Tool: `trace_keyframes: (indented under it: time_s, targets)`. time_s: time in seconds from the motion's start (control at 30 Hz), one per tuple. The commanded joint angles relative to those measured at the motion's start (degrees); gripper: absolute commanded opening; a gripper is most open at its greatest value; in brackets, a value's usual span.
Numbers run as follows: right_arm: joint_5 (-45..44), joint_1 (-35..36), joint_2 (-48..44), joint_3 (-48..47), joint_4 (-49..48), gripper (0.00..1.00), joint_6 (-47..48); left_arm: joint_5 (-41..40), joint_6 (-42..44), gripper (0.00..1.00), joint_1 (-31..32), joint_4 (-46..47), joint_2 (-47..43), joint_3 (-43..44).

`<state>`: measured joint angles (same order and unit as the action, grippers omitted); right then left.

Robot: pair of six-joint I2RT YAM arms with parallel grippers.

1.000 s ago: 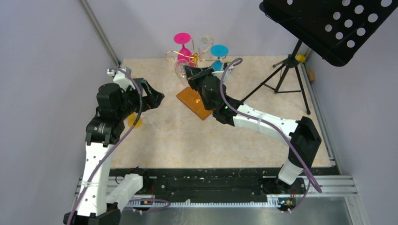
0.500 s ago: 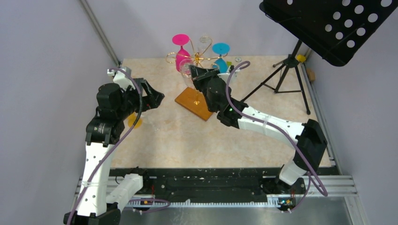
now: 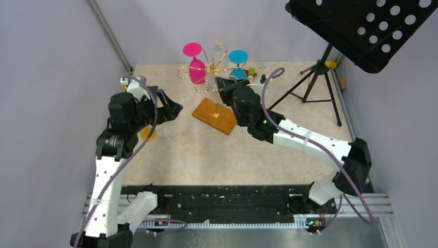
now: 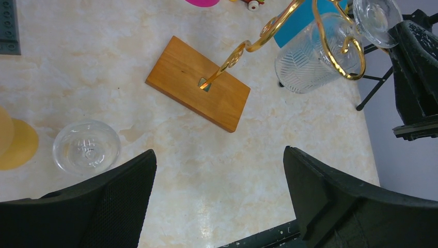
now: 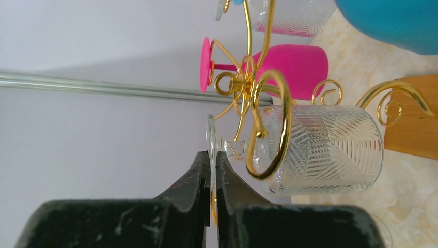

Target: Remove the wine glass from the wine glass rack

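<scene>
Rack [image 3: 214, 115]: gold wire on a wooden base, standing on the table [image 3: 206, 155].

Clear wine glass [image 5: 325, 150]: hangs bowl-down in one gold loop of the rack, on the side nearest the right arm. Not yet off.

Right gripper [image 5: 213, 158]: clenched on the thin foot of that glass, its fingers pinching the disc edge-on.

Pink glass [image 3: 197, 74] and blue glass [image 3: 238, 56]: both hang on the far side of the rack.

Left gripper [image 4: 218, 153]: released, jaws wide, holding nothing, hovering left of the rack.

Below it, left of the rack's base, a second clear glass [image 4: 87, 146] and a yellow glass [image 4: 15, 144] sit on the table, just beside each other.
</scene>
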<state>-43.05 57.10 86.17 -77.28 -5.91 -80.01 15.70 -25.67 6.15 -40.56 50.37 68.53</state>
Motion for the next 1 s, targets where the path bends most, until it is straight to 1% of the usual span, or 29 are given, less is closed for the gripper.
trace_keyframes:
  time_s: [0.0,0.23,0.4,0.77,0.97]
  targets:
    - [-1.48,0.41,-4.54,0.05,-0.64,0.0,-3.13,1.39,-0.95,0.96,0.09,3.09,-0.91,-0.42]
    - [-3.63,0.29,-6.11,2.04,-3.75,0.0,-2.45,1.85,-1.13,0.96,0.09,3.29,-0.65,-0.18]
    - [-0.28,0.28,-8.05,3.9,-5.74,0.0,-2.73,2.74,-1.55,0.96,0.09,3.75,-0.42,-0.28]
    - [7.85,0.03,-14.18,10.04,-4.74,0.0,-6.93,4.96,-2.49,0.96,0.09,4.52,-0.18,-0.84]
    - [11.97,0.01,-17.68,14.05,-5.5,0.0,-9.03,8.34,-3.91,0.96,0.09,5.62,-0.77,-2.25]
